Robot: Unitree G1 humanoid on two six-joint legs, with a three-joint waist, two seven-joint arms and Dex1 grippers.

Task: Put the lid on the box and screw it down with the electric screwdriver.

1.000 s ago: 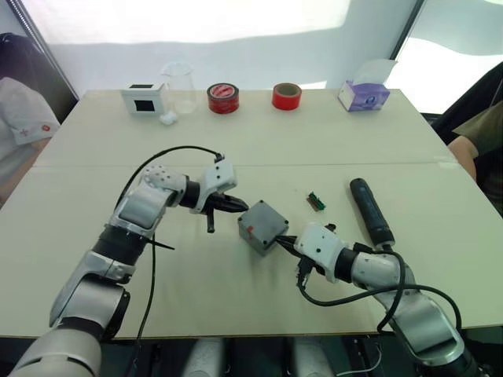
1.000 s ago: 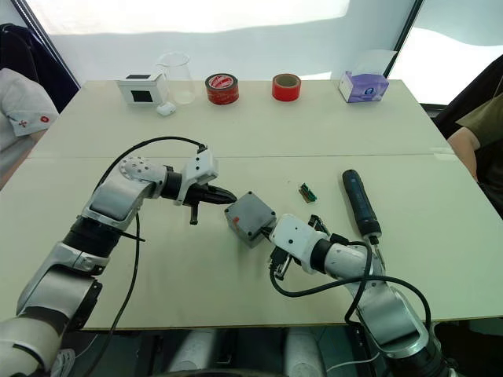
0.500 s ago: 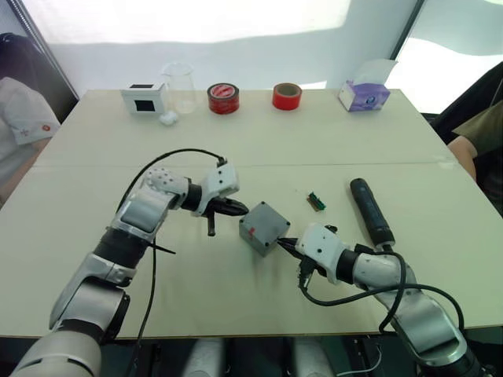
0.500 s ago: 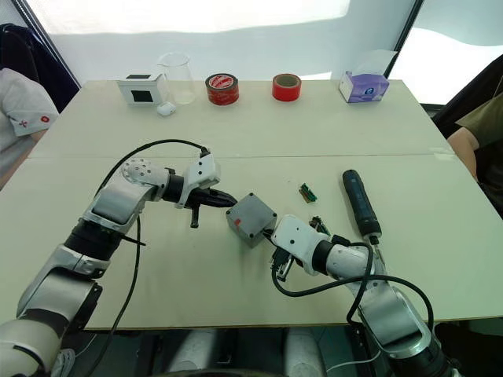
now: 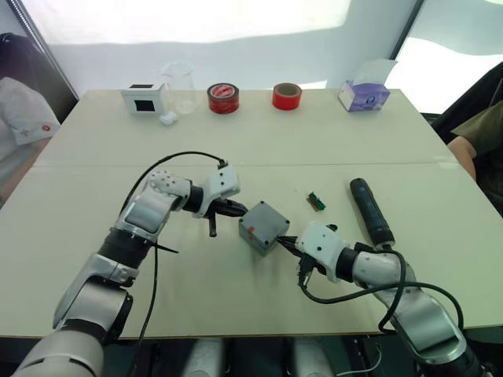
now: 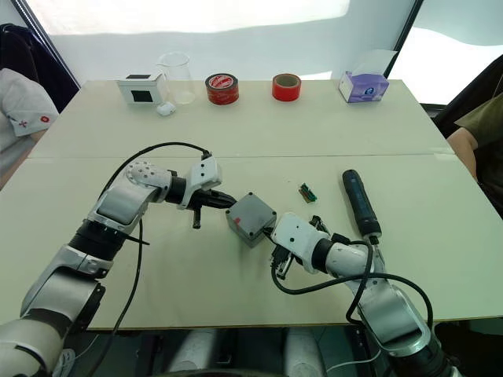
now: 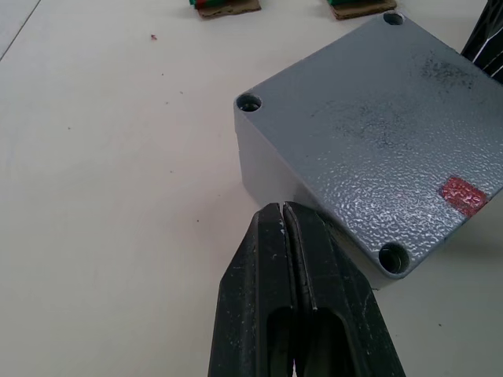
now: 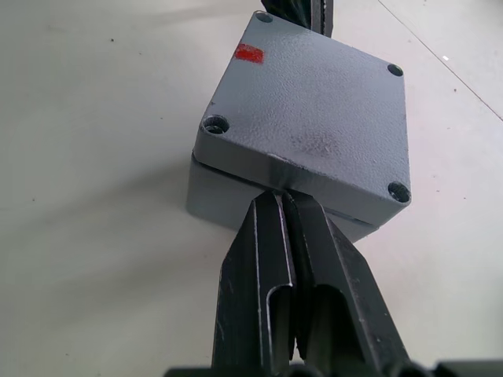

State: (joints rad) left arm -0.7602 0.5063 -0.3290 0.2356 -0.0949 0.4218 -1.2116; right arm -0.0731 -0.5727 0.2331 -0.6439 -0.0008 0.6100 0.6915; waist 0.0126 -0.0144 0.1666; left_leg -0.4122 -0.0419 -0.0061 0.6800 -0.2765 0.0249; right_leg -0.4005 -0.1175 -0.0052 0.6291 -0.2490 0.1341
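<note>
The box (image 5: 264,227) sits near the middle of the counter (image 5: 314,141) with the lid (image 8: 314,118) already seated flat on top, a red mark by one corner and open screw holes at the corners; what is inside cannot be seen. A clear beaker (image 5: 179,86) stands at the far edge beside a white cube (image 5: 144,97), apparently holding nothing. The counter is pale and matte, with a seam running across it; along its far side stand two red tape rolls (image 5: 223,98) and a tissue box (image 5: 364,94), with white walls behind.

The left tool (image 7: 284,210) has its fingers pressed together, tips against the box's side at its 9 o'clock. The right tool (image 8: 280,196), likewise pinched shut with nothing between, touches the lid seam at 4 o'clock. The electric screwdriver (image 5: 370,210) lies flat at the box's 3 o'clock, well apart, with a small green block (image 5: 316,201) between them.
</note>
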